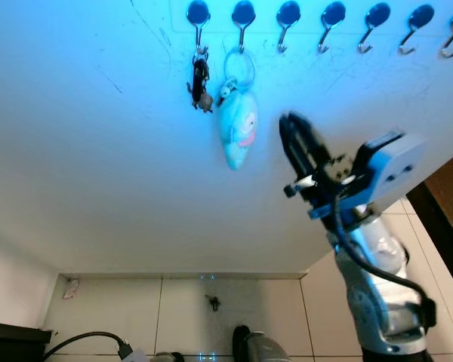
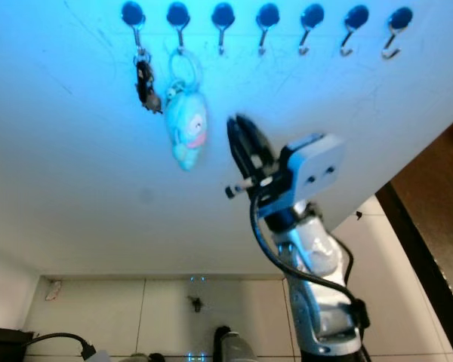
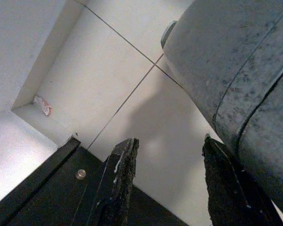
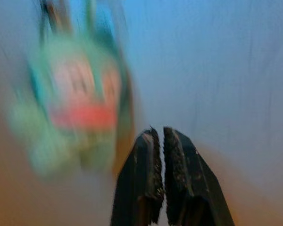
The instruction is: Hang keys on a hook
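A light-blue plush keychain (image 1: pixel 238 128) hangs by its ring from the second hook (image 1: pixel 242 16) of a row of dark hooks on the white wall. A small dark key bunch (image 1: pixel 200 81) hangs from the first hook (image 1: pixel 198 15) beside it. My right gripper (image 1: pixel 290 124) is raised just right of the plush, apart from it, with its black fingers (image 4: pixel 146 176) shut and nothing between them. The plush (image 4: pixel 78 101) looks blurred in the right wrist view. My left gripper (image 3: pixel 167 176) hangs low over the floor, open and empty.
Several free hooks (image 1: pixel 333 16) run to the right along the wall. Below lie pale floor tiles (image 1: pixel 181 309), a black cable (image 1: pixel 90 339) at the lower left, and a dark strip of flooring (image 1: pixel 445 196) on the right. A black ledge (image 3: pixel 61 197) sits by my left gripper.
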`<state>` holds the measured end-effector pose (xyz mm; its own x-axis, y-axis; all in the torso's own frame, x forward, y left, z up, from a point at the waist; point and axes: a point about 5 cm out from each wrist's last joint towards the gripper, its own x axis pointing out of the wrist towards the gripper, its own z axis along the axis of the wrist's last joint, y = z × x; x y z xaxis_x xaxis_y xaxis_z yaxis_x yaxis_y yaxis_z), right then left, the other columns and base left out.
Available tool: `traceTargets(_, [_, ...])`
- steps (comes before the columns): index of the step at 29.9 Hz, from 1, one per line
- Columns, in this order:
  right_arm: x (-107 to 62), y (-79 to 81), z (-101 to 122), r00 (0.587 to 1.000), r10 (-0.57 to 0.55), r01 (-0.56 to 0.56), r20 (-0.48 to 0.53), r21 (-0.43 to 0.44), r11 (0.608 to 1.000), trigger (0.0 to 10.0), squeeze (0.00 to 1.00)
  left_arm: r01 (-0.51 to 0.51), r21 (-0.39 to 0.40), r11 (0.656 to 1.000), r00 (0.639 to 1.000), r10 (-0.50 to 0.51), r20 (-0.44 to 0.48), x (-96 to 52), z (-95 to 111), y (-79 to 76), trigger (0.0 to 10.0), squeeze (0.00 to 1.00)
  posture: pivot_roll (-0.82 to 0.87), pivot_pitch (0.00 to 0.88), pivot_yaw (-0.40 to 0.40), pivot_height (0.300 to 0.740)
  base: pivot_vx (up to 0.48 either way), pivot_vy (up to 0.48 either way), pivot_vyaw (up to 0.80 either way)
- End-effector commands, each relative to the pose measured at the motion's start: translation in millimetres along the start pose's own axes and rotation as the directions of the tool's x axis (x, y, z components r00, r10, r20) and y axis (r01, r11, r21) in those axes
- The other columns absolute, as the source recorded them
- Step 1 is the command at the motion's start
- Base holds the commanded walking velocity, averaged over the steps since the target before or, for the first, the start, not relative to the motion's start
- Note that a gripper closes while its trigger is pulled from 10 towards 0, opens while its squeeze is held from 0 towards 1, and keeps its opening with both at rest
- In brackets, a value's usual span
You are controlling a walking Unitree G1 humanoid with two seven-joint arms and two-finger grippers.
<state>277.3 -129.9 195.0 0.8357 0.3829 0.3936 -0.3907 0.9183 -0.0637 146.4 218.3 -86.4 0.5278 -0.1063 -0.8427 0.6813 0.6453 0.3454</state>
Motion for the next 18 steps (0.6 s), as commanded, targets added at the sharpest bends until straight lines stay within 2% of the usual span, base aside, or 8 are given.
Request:
traceTargets(1, [-24.2,-8.2,-48,0.978,-0.071,0.075,-0.194,0.015,0.997,10.0,0.00,-0.008,-0.034,0.999,1.000,0.007,-0.019,-2.5,-8,-5.8,10.0,0.00,-0.17,0.157,0.061,0.740,0.000,0.000,0.00])
traceTargets(5, [-54.5,-13.8,-93,0.918,-0.131,0.160,-0.373,0.047,0.986,10.0,0.00,-0.038,-0.067,0.997,0.999,0.037,-0.018,-2.2,-8,-4.5,10.0,0.00,-0.17,0.156,0.054,0.740,0.000,0.000,0.00])
traceTargets(6, [-95.0,-11.2,-138,0.801,-0.163,0.229,-0.576,0.044,0.972,10.0,0.00,-0.058,-0.097,0.994,0.998,0.056,-0.023,-1.9,-8,-4.6,10.0,0.00,-0.17,0.158,0.050,0.740,0.000,0.000,0.00])
traceTargets(7, [-95.0,-11.2,-138,0.801,-0.163,0.229,-0.576,0.044,0.972,10.0,0.00,-0.058,-0.097,0.994,0.998,0.056,-0.023,-1.9,-8,-4.6,10.0,0.00,-0.17,0.158,0.050,0.740,0.000,0.000,0.00])
traceTargets(8, [-139.4,-0.8,-172,0.640,-0.164,0.286,-0.751,0.034,0.958,10.0,0.00,-0.067,-0.116,0.991,0.998,0.064,-0.028,-1.3,-7,-3.2,10.0,0.00,-0.16,0.156,0.044,0.740,0.000,0.000,0.00])
traceTargets(9, [-139.4,-0.8,-172,0.640,-0.164,0.286,-0.751,0.034,0.958,10.0,0.00,-0.067,-0.116,0.991,0.998,0.064,-0.028,-1.3,-7,-3.2,10.0,0.00,-0.16,0.156,0.044,0.740,0.000,0.000,0.00])
traceTargets(12, [-196.8,18.9,-198,0.407,-0.141,0.343,-0.902,0.007,0.939,10.0,0.00,-0.075,-0.154,0.985,0.997,0.070,-0.035,-0.4,-6,-0.7,10.0,0.00,-0.16,0.155,0.042,0.740,0.000,0.000,0.00])
traceTargets(18, [-206.3,24.2,-200,0.371,-0.136,0.353,-0.919,0.005,0.936,10.0,0.00,-0.093,-0.199,0.976,0.996,0.087,-0.037,-0.4,-6,2.0,10.0,0.00,-0.16,0.154,0.038,0.740,-0.267,0.000,0.00])
